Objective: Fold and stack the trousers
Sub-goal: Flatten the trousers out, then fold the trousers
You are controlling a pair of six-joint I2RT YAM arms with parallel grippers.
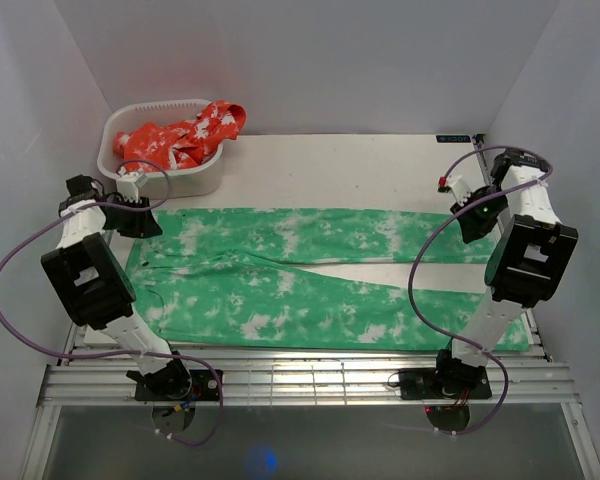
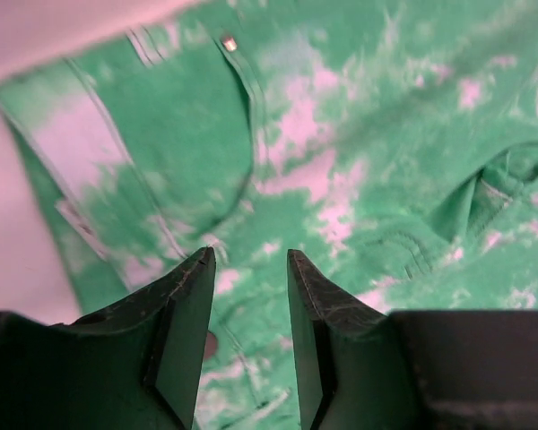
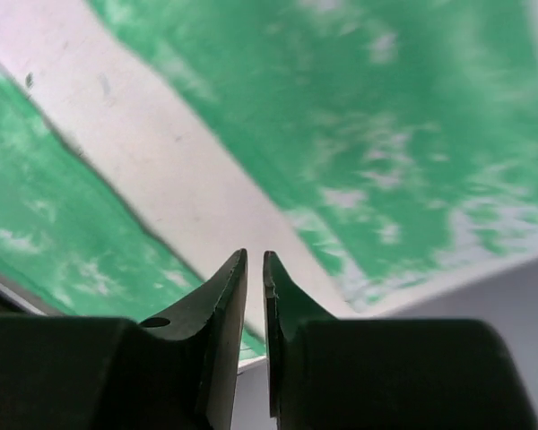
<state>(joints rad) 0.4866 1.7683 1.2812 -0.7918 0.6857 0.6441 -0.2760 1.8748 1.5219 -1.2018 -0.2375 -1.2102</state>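
Where the one white table (image 1: 380, 160) lies between grey walls, a single pair of trousers (image 1: 310, 290) covers most of it, spread flat with the waist toward the left edge and the two legs running to the right edge. The legs part as they go, leaving one narrow wedge of bare table between them. Two arms rise from the near edge, one at each end of the trousers, each trailing one purple cable. One white basket (image 1: 170, 182) sits in the far left corner, just beyond the waist, with one red garment (image 1: 185, 135), patterned in white, heaped in it and hanging over its right rim. The left gripper (image 2: 248, 255) hangs over the waist end near the far left of the cloth. Its two fingers (image 2: 184, 309) stand apart with nothing between them, and green fabric shows through the gap. The right gripper (image 3: 254, 255) hangs over the leg ends near the right edge, above the bare strip between the two legs. Its two fingers (image 3: 220, 300) are drawn almost together, only a thin slit between them and nothing in it. Neither gripper touches the cloth. In the left wrist view one small metal rivet (image 2: 229, 42) shines at a pocket corner.
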